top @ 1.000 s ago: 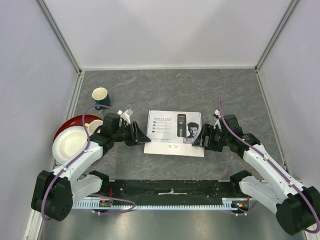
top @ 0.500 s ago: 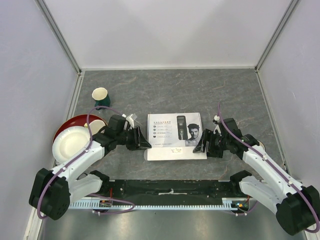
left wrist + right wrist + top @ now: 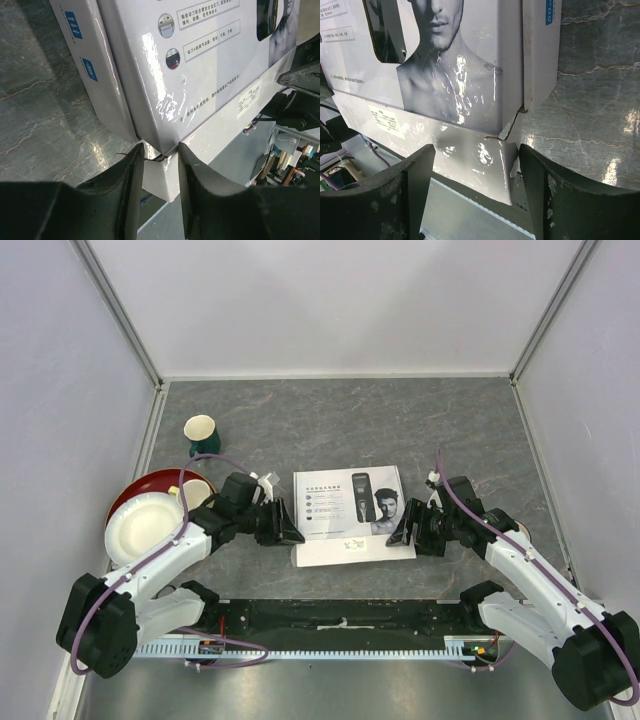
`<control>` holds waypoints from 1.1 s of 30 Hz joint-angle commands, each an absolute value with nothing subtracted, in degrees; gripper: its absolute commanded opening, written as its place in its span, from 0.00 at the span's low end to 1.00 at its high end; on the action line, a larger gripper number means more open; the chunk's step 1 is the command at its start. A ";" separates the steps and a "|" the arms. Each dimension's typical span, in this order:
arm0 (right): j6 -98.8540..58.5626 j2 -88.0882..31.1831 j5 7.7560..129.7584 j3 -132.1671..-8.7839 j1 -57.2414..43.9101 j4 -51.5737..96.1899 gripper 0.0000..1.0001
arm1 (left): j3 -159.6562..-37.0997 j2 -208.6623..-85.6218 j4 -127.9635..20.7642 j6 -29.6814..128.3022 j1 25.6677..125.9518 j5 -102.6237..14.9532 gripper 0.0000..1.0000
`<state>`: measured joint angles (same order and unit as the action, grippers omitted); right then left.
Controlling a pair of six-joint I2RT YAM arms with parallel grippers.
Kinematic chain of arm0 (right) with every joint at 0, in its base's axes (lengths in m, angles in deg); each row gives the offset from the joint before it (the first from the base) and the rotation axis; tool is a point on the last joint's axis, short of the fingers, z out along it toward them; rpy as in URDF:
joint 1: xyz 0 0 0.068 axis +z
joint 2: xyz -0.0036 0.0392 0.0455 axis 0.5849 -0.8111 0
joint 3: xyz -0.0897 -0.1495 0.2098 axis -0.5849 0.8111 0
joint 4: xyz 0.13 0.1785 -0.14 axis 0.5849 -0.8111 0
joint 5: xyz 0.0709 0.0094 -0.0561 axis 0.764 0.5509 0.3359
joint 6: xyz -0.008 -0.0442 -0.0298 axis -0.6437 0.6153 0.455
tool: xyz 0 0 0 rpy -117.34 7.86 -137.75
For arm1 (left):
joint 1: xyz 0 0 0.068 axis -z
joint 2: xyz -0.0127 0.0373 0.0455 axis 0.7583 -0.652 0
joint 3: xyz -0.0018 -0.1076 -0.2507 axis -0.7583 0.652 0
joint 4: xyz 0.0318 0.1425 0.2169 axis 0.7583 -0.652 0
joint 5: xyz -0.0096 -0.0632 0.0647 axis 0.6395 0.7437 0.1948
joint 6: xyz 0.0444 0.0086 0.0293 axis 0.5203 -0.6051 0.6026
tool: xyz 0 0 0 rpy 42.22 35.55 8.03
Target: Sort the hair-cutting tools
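**Both grippers clamp the near corners of the closed white box**

At the far left of the top view, a red plate carries a white plate, with a cream mug at its right edge. A green mug stands alone above them, toward the upper left of the grey table.

Just right of the plates, the left gripper reaches the lower-left corner of the white box, which lies at the centre of the frame. Its wrist view shows the fingers set narrowly, pinching the end of the box's near panel between them.

The lid is closed and printed with a clipper picture and a man's face. It covers the inside, so the hair-cutting tools themselves cannot be seen.

At the box's lower-right corner, the right gripper has its fingers much wider apart. The panel's other end fills the space between them and touches both.
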<state>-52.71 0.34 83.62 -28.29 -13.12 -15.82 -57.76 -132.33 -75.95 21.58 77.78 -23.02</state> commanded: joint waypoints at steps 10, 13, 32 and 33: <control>-49.54 -0.37 81.07 -31.23 -12.94 -18.93 0.75 | -60.40 -132.12 -80.40 21.95 79.63 -20.90 0.52; -49.54 -0.46 80.98 -31.58 -12.94 -18.93 0.75 | -60.49 -132.03 -81.19 22.04 80.24 -20.72 0.54; -49.80 -0.72 82.38 -28.33 -12.94 -15.77 0.76 | -56.54 -129.75 -78.91 17.92 83.40 -28.02 0.67; -49.81 -0.72 82.56 -28.41 -12.94 -15.77 0.76 | -56.27 -129.66 -78.38 16.69 83.85 -27.41 0.67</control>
<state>-49.95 -0.87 81.78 -28.49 -13.12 -17.63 -58.24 -130.83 -82.31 21.06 82.08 -30.36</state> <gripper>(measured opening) 0.757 0.672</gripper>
